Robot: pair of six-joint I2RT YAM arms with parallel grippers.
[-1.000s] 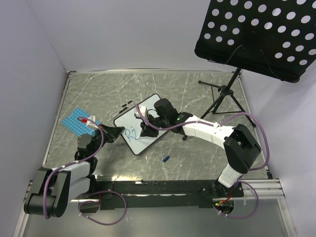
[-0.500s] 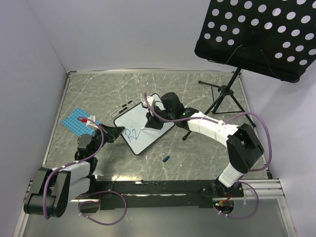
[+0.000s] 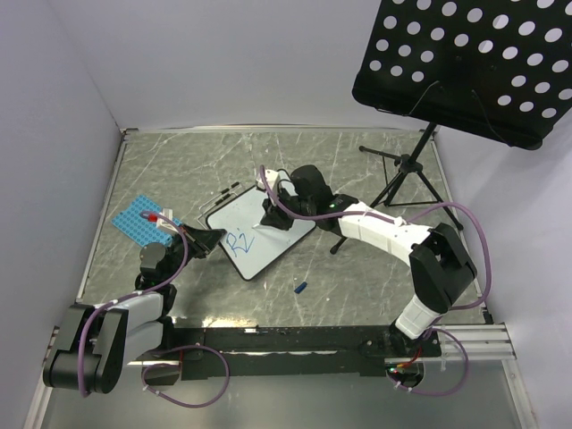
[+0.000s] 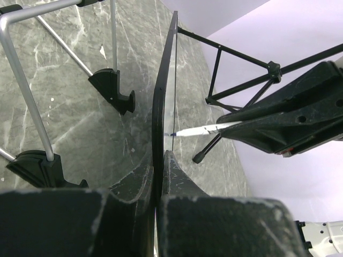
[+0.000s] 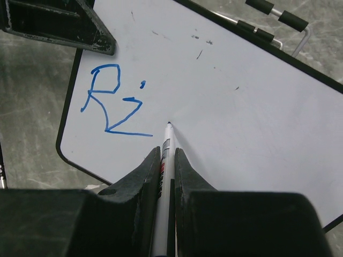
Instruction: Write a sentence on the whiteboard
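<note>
Your left claw [image 4: 158,160] is only pinching the board [image 5: 241,107] by its edge, and your right claw [image 5: 165,160] is clamped on the marker [image 5: 168,136]. Push too hard and the board could twist, wrecking the letters [image 5: 115,101].

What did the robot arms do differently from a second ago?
The right gripper, shut on the marker, slid across the whiteboard, away from the blue letters and farther from the arm bases. Nothing was picked up or let go. The left gripper kept pinching the board's edge, and the board stayed as it was, but the 2 gained its bottom stroke.
</note>
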